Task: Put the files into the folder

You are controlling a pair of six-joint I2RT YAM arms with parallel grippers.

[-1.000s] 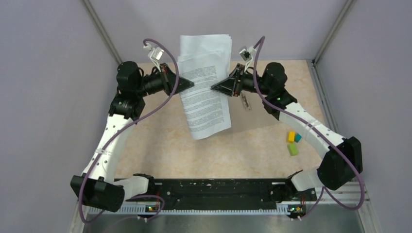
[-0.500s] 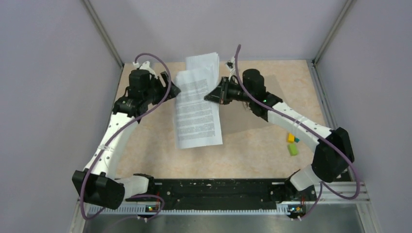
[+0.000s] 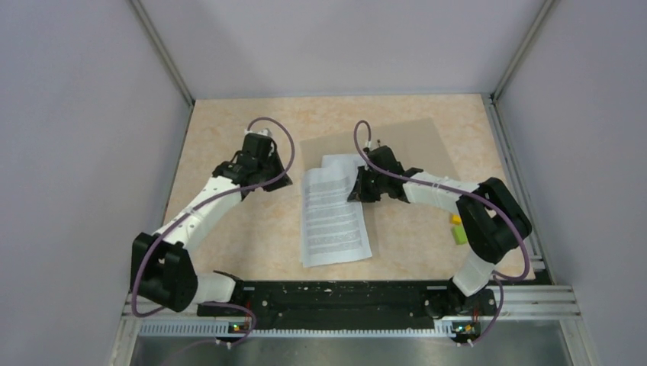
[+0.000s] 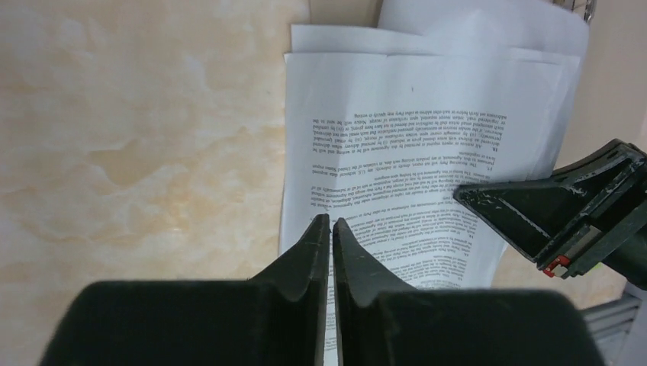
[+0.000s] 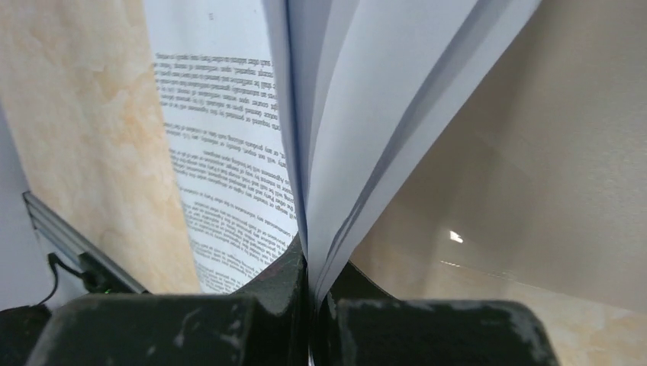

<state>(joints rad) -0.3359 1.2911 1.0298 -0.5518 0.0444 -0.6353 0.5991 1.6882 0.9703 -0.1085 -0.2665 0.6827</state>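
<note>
The thin white paper sheets [image 3: 334, 213] are smooth, matt; the flat brown kraft-cardboard folder [image 3: 416, 143] faintly sheened; the beige marbled table [image 3: 252, 229] smooth.

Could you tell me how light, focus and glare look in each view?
Top external: soft, even light, all sharp, no harsh shadows. Left wrist: print on the files is fairly sharp, the left gripper a dark silhouette. Right wrist: sheets nearest the right gripper blur, and a small glare spot sits on the folder.

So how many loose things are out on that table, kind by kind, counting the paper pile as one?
Paper pile: 1
Brown folder: 1
Yellow block: 1
Green block: 1
Teal block: 1
Total: 5
</note>
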